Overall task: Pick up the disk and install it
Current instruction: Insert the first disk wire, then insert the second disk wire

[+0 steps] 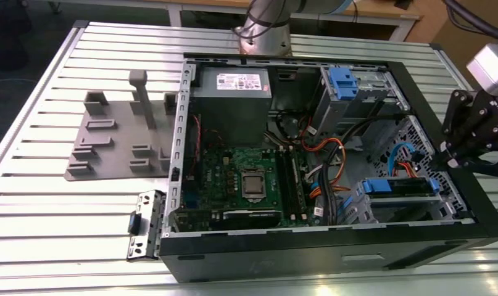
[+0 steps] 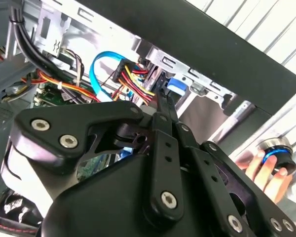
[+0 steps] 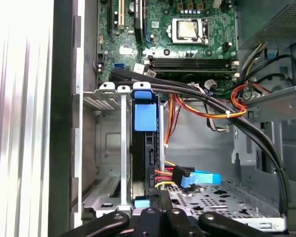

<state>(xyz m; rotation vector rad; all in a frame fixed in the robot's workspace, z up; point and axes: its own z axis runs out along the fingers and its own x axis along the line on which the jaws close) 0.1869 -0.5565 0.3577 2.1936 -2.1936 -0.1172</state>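
The disk [image 1: 399, 187] sits on edge in the lower drive bay of the open computer case [image 1: 315, 250], toward the exterior view's right. Its blue caddy [image 3: 142, 116] and dark drive edge [image 3: 149, 160] run along the bay's metal wall, and red, yellow and blue cables plug in beside it. My black gripper [image 1: 448, 161] hangs over the case's wall at the exterior view's right. Its narrow fingers are shut together, with the gripper [image 2: 165, 100] tip right at the caddy's blue end [image 2: 176, 84]. Whether it touches the caddy is unclear.
Inside the case are a grey power supply [image 1: 229, 86], a green motherboard [image 1: 249, 182], bundled cables [image 1: 327, 166] and an upper drive cage with a blue tab [image 1: 345, 81]. A grey fixture plate [image 1: 117, 145] and a metal bracket [image 1: 145, 225] lie on the slatted table. A hand [image 2: 266, 170] holds a knob outside the case.
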